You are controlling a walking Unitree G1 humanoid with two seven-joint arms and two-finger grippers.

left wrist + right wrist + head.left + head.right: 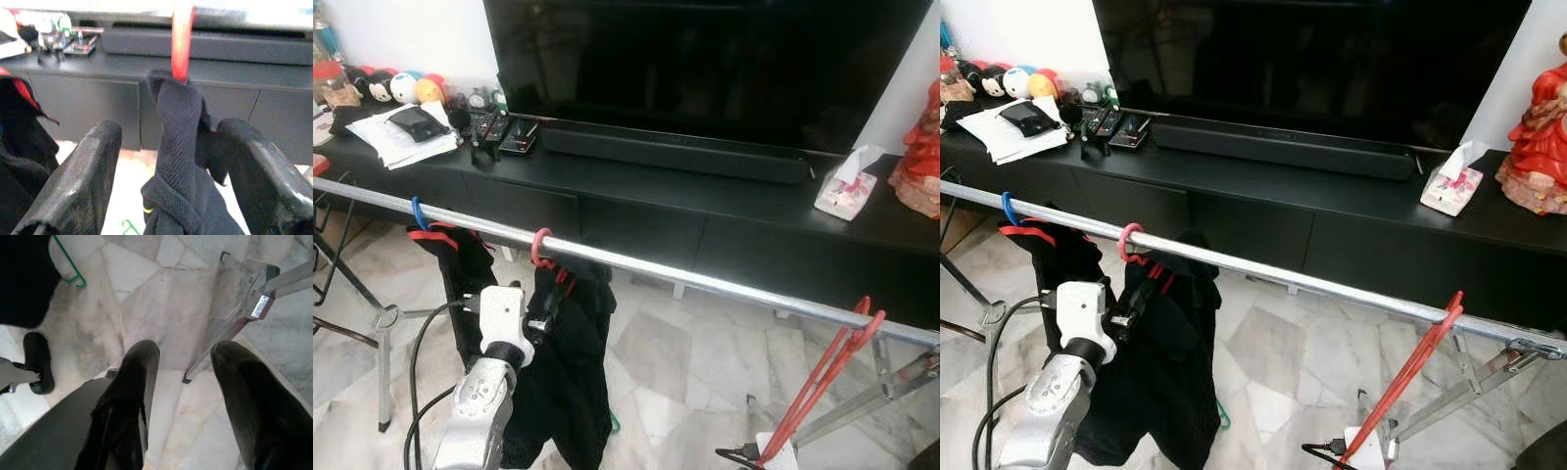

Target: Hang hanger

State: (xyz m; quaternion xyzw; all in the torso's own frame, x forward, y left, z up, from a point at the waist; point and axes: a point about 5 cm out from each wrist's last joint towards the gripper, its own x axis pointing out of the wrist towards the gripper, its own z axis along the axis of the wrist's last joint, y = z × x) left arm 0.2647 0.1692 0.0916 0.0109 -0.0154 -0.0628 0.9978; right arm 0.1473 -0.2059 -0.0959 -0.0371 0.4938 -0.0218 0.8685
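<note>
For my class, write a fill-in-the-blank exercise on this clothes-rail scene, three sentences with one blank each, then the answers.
1. The dark garment by the left hand hangs from a hanger with a ____ hook.
2. The hanger nearest the left end of the rail has a ____ hook.
3. The tissue box sits on the black ____.

Answers: pink; blue; cabinet

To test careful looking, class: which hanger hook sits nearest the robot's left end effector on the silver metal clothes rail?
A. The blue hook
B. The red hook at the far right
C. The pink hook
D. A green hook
C: the pink plastic hanger hook carrying the dark garment hangs on the silver metal rail just above the left end effector, whose open fingers flank that garment.
</note>
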